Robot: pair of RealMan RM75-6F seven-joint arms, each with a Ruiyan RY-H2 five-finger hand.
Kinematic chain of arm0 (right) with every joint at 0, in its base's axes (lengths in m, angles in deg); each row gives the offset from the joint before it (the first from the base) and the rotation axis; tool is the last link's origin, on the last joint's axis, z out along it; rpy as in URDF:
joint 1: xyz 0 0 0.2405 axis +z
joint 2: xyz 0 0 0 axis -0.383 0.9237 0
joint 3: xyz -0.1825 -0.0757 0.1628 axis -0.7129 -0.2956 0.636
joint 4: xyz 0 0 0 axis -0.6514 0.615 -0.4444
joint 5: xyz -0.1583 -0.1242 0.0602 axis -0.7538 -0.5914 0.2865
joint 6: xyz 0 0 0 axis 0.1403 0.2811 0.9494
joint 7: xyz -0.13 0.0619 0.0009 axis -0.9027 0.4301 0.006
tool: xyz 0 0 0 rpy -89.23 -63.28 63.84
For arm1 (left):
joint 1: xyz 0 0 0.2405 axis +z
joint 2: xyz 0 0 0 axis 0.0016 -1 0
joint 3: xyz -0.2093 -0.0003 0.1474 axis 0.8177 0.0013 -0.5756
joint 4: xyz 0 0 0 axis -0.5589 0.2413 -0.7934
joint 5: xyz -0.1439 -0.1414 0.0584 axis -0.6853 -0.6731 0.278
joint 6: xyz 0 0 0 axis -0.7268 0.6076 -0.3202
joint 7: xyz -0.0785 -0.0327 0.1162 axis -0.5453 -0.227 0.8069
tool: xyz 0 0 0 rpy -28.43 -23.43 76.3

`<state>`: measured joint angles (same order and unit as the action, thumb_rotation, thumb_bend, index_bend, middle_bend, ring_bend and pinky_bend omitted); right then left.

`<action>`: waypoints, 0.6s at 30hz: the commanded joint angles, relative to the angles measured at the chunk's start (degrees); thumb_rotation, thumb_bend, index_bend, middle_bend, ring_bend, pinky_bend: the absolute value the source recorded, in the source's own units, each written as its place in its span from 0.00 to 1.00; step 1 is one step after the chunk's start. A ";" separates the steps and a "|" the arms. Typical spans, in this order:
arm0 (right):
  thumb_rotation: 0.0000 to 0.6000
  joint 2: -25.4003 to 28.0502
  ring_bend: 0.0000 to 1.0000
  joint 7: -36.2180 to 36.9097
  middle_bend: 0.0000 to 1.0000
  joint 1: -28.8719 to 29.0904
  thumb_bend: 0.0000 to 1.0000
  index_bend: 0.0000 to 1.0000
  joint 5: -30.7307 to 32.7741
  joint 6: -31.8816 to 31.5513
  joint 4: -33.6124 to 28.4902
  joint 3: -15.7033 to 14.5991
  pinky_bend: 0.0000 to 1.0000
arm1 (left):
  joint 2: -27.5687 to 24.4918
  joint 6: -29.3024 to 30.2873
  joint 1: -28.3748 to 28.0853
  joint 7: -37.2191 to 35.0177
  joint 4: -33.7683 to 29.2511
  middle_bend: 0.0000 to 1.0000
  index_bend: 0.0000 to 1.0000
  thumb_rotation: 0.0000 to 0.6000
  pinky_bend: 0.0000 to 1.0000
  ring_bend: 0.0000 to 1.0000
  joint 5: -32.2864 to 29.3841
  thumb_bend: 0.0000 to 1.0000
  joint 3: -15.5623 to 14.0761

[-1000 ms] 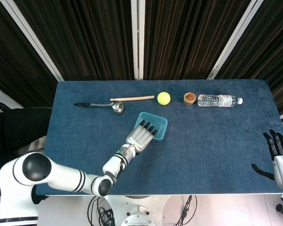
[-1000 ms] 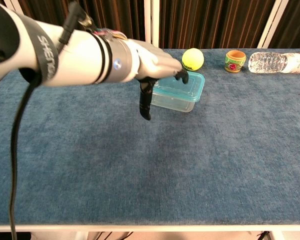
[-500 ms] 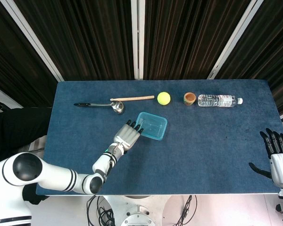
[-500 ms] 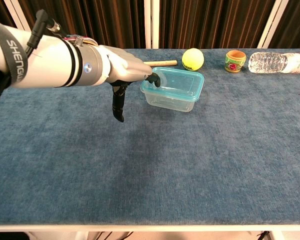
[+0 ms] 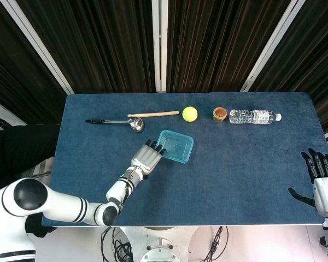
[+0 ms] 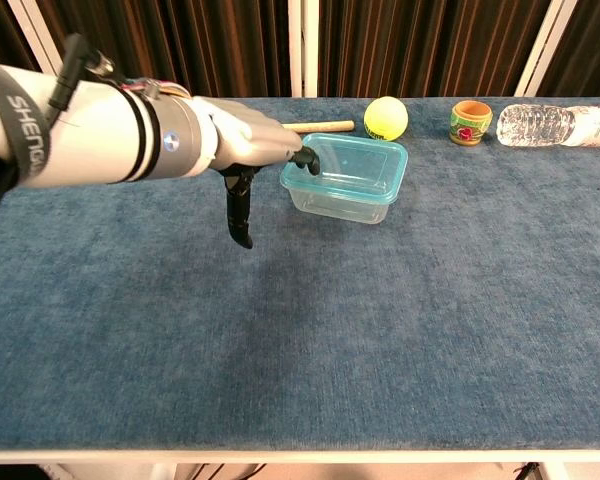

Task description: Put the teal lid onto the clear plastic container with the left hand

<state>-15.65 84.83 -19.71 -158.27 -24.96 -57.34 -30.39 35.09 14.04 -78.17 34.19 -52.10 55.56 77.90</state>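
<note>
The clear plastic container (image 6: 342, 201) stands mid-table with the teal lid (image 6: 354, 164) lying on top of it; from the head view the lid (image 5: 176, 146) covers it fully. My left hand (image 6: 242, 150) lies flat just left of it, fingers stretched out, holding nothing. Its fingertips (image 6: 306, 160) touch the lid's near-left corner, and the thumb hangs down toward the cloth. In the head view the same left hand (image 5: 147, 157) sits at the lid's lower-left edge. My right hand (image 5: 323, 176) hangs at the table's far right edge, fingers spread and holding nothing.
Along the back lie a ladle (image 5: 117, 121), a wooden stick (image 5: 152, 114), a yellow tennis ball (image 5: 189, 113), a small terracotta pot (image 5: 220, 114) and a water bottle (image 5: 253, 116) on its side. The blue cloth-covered table (image 5: 246, 169) spreads to the right.
My left hand slid back off the top of the lid toward the left; its fingertips now only reach the lid's corner. The lid stayed on the container. The right hand barely shifted.
</note>
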 commanded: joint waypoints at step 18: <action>1.00 0.89 0.00 20.90 0.00 4.00 0.03 0.00 -0.81 4.98 6.72 0.78 0.00 | -19.35 33.63 43.07 -43.80 6.29 0.08 0.11 1.00 0.04 0.00 43.10 0.08 -7.50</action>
<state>-14.63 104.07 -16.45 -158.30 -20.31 -51.54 -29.58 18.20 42.18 -41.17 -5.24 -49.22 94.53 73.67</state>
